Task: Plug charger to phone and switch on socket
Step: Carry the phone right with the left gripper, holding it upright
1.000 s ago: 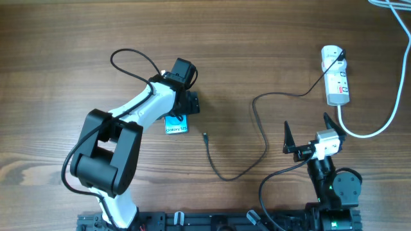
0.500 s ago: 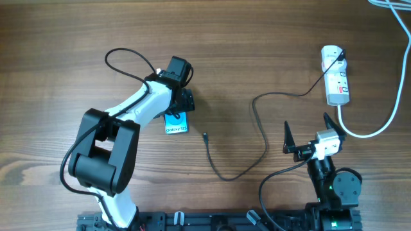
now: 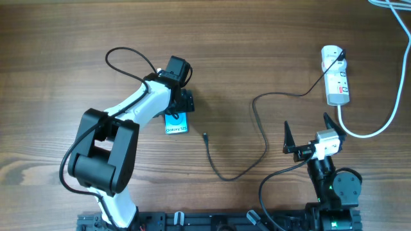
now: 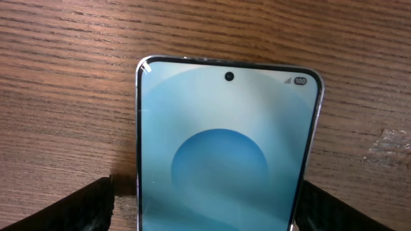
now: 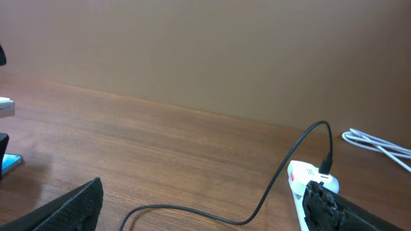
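Phone (image 3: 176, 124) lies flat on the wooden bench (image 3: 64, 51), screen up. Its white text band is at the end nearer the robot bases, and its far end is hidden under the left arm's wrist. In the left wrist view the phone (image 4: 225, 160) shows a teal screen with a darker oval, a small camera hole and a "100" mark at the top edge.

The left claw (image 3: 182, 106) hangs over the phone's far end with its fingers (image 4: 77, 208) spread, one on each long side of the phone. The left finger stands clear of the edge. Whether the right one touches the phone cannot be told.

The charger (image 3: 226, 178) has its metal tip just right of the phone, apart from it and bare on the wood. From there the black cable loops toward the bases, then curves away from the phone and up to its plug, which sits in the socket (image 3: 335, 76).

The socket lies well to the right of the phone, and its thick white cord (image 3: 369, 135) sweeps out past it toward the bench edge.

The right claw (image 3: 308, 131) is far from the phone, nearer the socket, with its fingers wide apart and nothing between them. Its wrist view shows the socket (image 5: 302, 183) with the cable (image 5: 282, 176) plugged in.
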`<action>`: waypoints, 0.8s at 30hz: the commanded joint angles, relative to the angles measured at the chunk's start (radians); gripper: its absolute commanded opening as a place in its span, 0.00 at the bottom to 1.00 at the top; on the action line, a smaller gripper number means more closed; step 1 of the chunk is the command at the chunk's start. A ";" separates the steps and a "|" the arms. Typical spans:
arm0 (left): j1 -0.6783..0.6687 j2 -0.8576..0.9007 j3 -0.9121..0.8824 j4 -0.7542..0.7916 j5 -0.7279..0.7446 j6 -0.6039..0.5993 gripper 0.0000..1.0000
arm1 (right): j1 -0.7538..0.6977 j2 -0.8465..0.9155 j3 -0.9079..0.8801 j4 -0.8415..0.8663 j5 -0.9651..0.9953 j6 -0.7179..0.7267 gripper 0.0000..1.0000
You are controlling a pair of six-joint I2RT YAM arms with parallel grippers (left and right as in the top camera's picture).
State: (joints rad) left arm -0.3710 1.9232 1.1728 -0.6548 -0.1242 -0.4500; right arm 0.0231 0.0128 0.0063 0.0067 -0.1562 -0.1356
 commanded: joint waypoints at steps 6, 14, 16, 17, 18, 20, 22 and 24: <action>0.002 0.053 -0.041 -0.040 -0.023 0.024 0.82 | 0.002 -0.008 -0.001 0.003 0.006 0.005 1.00; 0.002 0.053 -0.041 -0.040 -0.022 0.024 1.00 | 0.002 -0.008 -0.001 0.003 0.006 0.005 1.00; 0.002 0.053 -0.041 -0.040 -0.023 0.024 0.96 | 0.002 -0.008 -0.001 0.003 0.006 0.005 1.00; 0.002 0.053 -0.041 -0.040 -0.023 0.024 0.93 | 0.002 -0.008 -0.001 0.003 0.006 0.005 1.00; 0.002 0.053 -0.041 -0.037 -0.023 0.024 0.93 | 0.002 -0.008 -0.001 0.003 0.006 0.004 1.00; 0.002 0.053 -0.041 -0.029 -0.023 0.024 0.99 | 0.002 -0.008 -0.001 0.003 0.006 0.005 1.00; 0.002 0.053 -0.041 -0.025 -0.022 0.023 1.00 | 0.002 -0.008 -0.001 0.003 0.006 0.005 1.00; 0.002 0.053 -0.041 -0.026 -0.023 0.023 1.00 | 0.002 -0.008 -0.001 0.003 0.006 0.005 1.00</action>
State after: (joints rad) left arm -0.3672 1.9224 1.1751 -0.6720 -0.1192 -0.4465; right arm 0.0231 0.0128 0.0063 0.0071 -0.1562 -0.1356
